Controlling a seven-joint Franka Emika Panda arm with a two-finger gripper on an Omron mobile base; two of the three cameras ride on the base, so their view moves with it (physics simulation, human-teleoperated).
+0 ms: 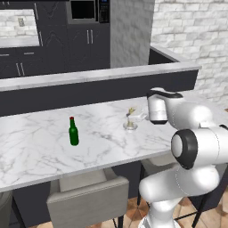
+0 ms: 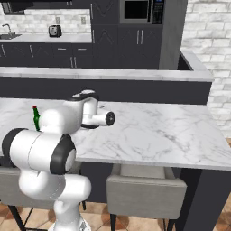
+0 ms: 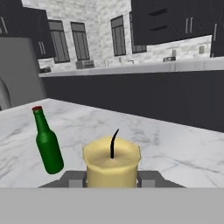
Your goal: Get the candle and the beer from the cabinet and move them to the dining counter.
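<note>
we see the gripper closed on the pale-yellow candle, low over the dining counter. the beer stands upright on that marble top, apart, to the candle's left.

The dining counter is a white marble top with grey veins, backed by a dark raised ledge. 1 item is on it. The beer stands upright toward the left of the top. The candle in the gripper is well apart to the right, near the middle.
</note>
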